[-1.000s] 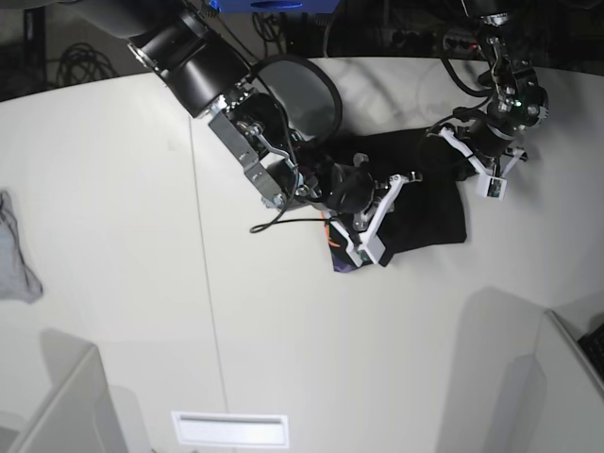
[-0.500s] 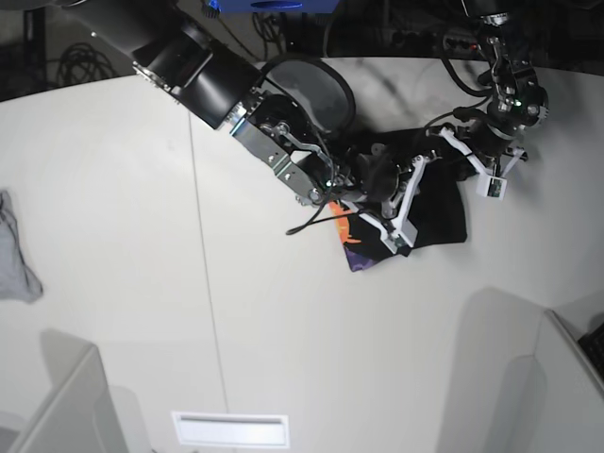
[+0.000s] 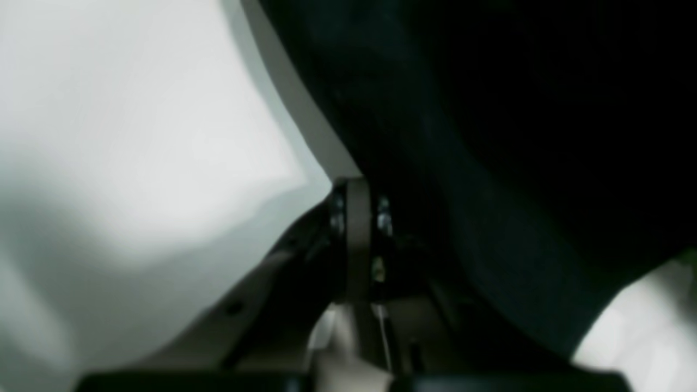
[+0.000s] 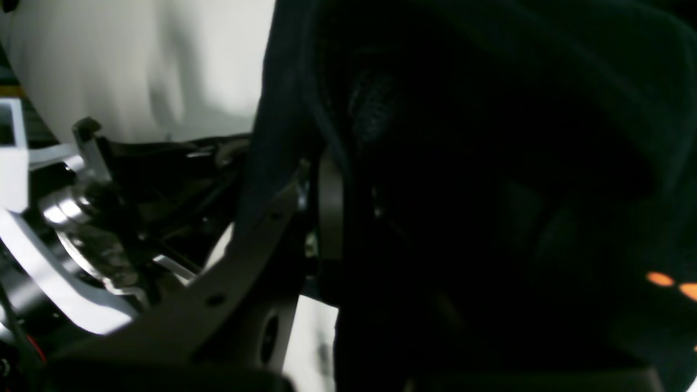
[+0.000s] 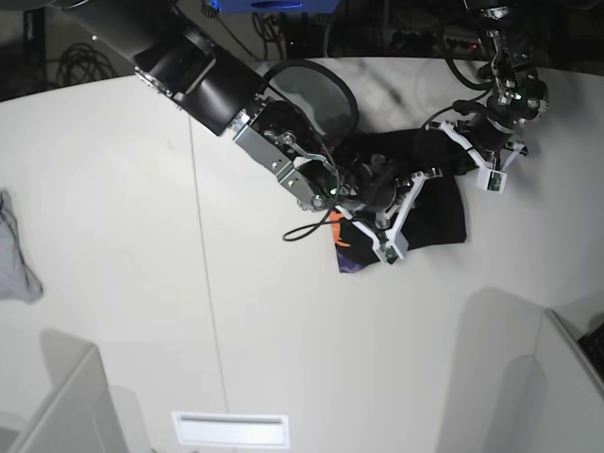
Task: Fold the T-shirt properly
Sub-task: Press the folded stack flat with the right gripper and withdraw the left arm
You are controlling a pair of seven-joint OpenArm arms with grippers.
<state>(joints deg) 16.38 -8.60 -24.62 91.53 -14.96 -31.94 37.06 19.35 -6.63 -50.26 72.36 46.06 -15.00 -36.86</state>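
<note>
The black T-shirt (image 5: 436,209) lies bunched at the table's back right, with its orange-and-purple print (image 5: 345,251) showing at the lower left corner. My right gripper (image 5: 389,223) sits over the shirt's left half. In the right wrist view, black cloth (image 4: 490,179) drapes over its finger (image 4: 329,212) and the right gripper (image 4: 348,179) is shut on it. My left gripper (image 5: 472,159) is at the shirt's upper right edge. In the left wrist view, the left gripper (image 3: 362,198) is shut, with dark cloth (image 3: 490,163) running into the jaws.
A small grey cloth (image 5: 15,253) lies at the far left edge. A dark round object (image 5: 316,90) sits behind the right arm. Grey dividers stand at the front left (image 5: 66,406) and front right (image 5: 566,377), and a white slot (image 5: 229,427) is at the front.
The right arm swung right across the shirt, carrying its printed edge along, then eased back slightly left. The left gripper shifted a little toward the back.
</note>
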